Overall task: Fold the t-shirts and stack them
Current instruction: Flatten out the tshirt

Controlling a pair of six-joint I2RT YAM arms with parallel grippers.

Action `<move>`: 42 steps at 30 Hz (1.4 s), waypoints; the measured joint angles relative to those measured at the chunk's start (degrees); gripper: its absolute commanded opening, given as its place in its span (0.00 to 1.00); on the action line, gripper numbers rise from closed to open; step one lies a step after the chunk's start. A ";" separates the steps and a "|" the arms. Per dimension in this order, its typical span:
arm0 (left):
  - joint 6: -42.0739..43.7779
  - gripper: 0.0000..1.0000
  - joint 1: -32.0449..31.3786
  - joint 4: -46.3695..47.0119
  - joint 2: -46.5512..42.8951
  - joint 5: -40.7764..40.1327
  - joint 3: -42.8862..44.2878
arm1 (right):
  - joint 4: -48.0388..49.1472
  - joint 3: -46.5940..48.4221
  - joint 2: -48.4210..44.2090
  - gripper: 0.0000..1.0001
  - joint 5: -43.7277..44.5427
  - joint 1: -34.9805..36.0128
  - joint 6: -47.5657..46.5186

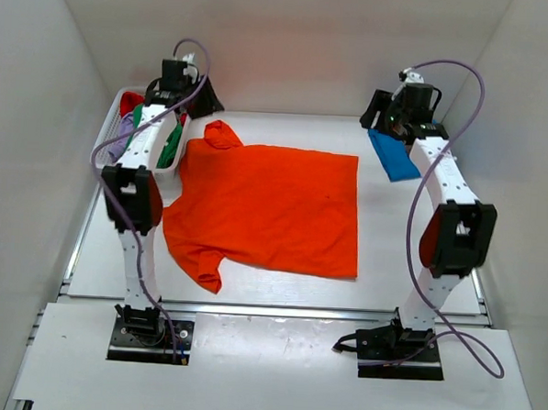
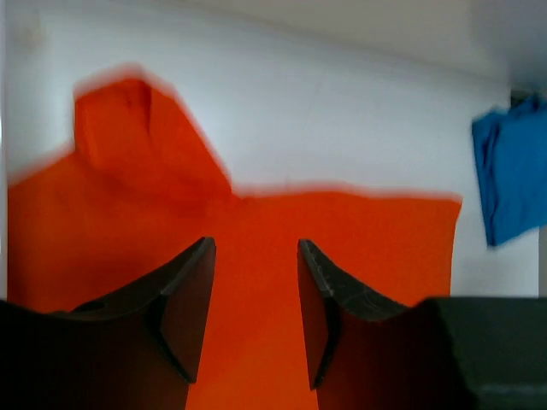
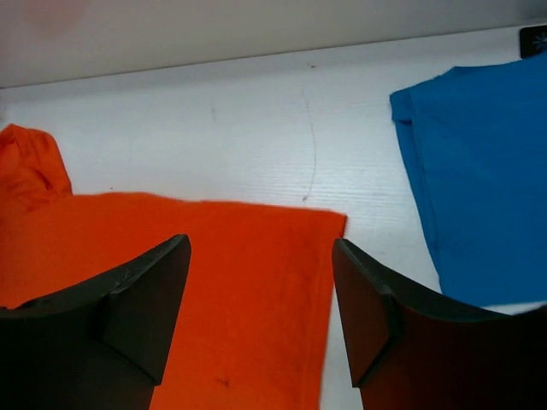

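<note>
Left gripper (image 2: 255, 256): fingers spread, nothing between them. Through the gap I only see the bright orange short-sleeved t-shirt (image 1: 274, 210) lying below. Right gripper (image 3: 261, 248): fingers spread wider, also nothing pinched.

Edges:
- Orange shirt lies flat mid-table, hem to my right, sleeves to my left.
- Hem edge is straight, and its far corner sits just under my right fingers.
- Far sleeve (image 1: 223, 133) is bunched up, not flat. Near sleeve (image 1: 202, 270) points toward the arm bases.
- Left edge of the shirt runs just beside the white lattice plastic basket (image 1: 113, 114). Can't tell if they touch.
- Folded blue t-shirt (image 1: 393, 154) is at the far right, below my right wrist. A strip of bare table lies between it and the orange hem.

Room:
- A bare band of white table (image 1: 269, 292) runs along the near side, between the shirt and the arm bases.
- There's another bare band behind the shirt, up to the back wall (image 1: 291, 50).
- Left side is tight: my left arm hangs over the basket, which holds green (image 1: 171, 145), red (image 1: 128, 101) and lilac (image 1: 116, 148) cloth.

Surface is a white matte tabletop with faint scuffs. Plain white walls close it in on three sides.
</note>
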 measured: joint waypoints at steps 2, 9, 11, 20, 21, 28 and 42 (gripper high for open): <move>0.26 0.55 0.26 1.18 -9.90 -0.59 -15.89 | 0.04 -5.75 -4.87 0.65 0.98 -0.02 -0.50; 1.92 0.51 -6.12 3.58 -49.66 -2.38 -55.39 | -1.57 -29.88 -26.93 0.51 0.76 1.88 -0.42; 2.49 0.51 -8.57 4.39 -56.39 -2.91 -62.47 | -1.29 -36.11 -29.99 0.50 -0.28 4.26 -0.04; 2.10 0.48 -12.07 5.29 -50.34 -4.37 -82.03 | 0.44 -51.01 -26.08 0.47 -5.05 16.96 2.43; 2.01 0.48 -12.20 5.35 -49.03 -4.39 -82.51 | 0.85 -51.49 -24.87 0.47 -5.64 17.35 2.75; 1.68 0.49 -13.66 7.69 -41.68 -4.59 -80.08 | 0.74 -51.47 -17.00 0.52 -5.73 16.70 3.65; 4.81 0.53 -13.29 6.75 -27.63 -1.77 -61.70 | -9.01 -32.61 -3.13 0.58 1.14 7.96 -0.94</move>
